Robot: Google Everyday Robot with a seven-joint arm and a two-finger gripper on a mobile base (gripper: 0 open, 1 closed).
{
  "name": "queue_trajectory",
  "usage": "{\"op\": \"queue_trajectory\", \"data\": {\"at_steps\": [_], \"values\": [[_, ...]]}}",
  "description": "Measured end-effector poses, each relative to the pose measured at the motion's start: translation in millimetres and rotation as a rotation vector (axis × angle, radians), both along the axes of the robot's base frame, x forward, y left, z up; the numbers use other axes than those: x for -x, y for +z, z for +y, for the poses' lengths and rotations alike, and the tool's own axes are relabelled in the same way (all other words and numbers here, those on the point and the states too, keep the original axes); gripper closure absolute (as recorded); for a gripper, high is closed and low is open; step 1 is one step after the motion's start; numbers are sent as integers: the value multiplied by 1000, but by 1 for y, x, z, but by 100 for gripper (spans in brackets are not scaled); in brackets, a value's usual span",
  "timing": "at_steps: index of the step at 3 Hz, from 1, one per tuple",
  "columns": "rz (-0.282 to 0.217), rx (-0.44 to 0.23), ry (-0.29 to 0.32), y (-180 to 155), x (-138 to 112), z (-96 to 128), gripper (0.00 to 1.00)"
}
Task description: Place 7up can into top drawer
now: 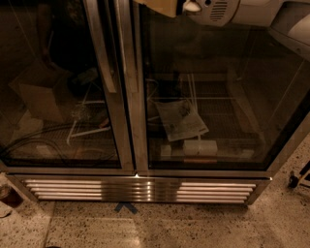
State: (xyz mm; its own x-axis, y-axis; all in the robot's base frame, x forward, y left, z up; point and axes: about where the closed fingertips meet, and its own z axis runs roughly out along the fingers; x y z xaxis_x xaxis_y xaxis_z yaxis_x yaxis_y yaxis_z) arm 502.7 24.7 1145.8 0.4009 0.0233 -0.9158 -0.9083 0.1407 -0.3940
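At 12 o'clock, cut off by the top edge and in front of everything else, hangs the gripper (162, 6), of which only a tan piece shows. Just to its right is the white housing of the arm (220, 9). Whether the gripper is apart or together I cannot tell, and nothing can be seen clamped in it. The 7up can cannot be made out anywhere in this view.

At 6 o'clock lies the speckled floor (193, 227), with a small blue tape mark (126, 207) shaped like an arrowhead just before the cabinet. At 8 o'clock a dark round object (7, 196) sits at the picture's edge. At 4 o'clock a black castor (293, 180) stands on the floor beside the cabinet's corner.

Next comes the slatted metal grille (140, 190), which runs along the foot of a glass-fronted cabinet. Above it stand two glass doors, the left door (29, 58) and the right door (271, 97), meeting at a steel post near the centre. A long steel handle (104, 53) runs down the left door toward 11 o'clock.

Behind the right glass, at about 5 o'clock from the centre, a white box (199, 147) lies near the front of a wire shelf (227, 111). A printed paper sheet (181, 118) lies just behind the white box, tilted.

Behind the left glass, black cables (38, 145) curl at 8 o'clock. Farther back, at 9 o'clock, is a cardboard box (41, 97).
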Motion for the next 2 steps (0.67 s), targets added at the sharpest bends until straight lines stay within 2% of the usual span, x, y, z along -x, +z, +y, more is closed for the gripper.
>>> {"op": "queue_trajectory", "data": {"at_steps": [1,2], "values": [[0,0,0,0,0,0,81],[0,0,0,0,0,0,58]]}}
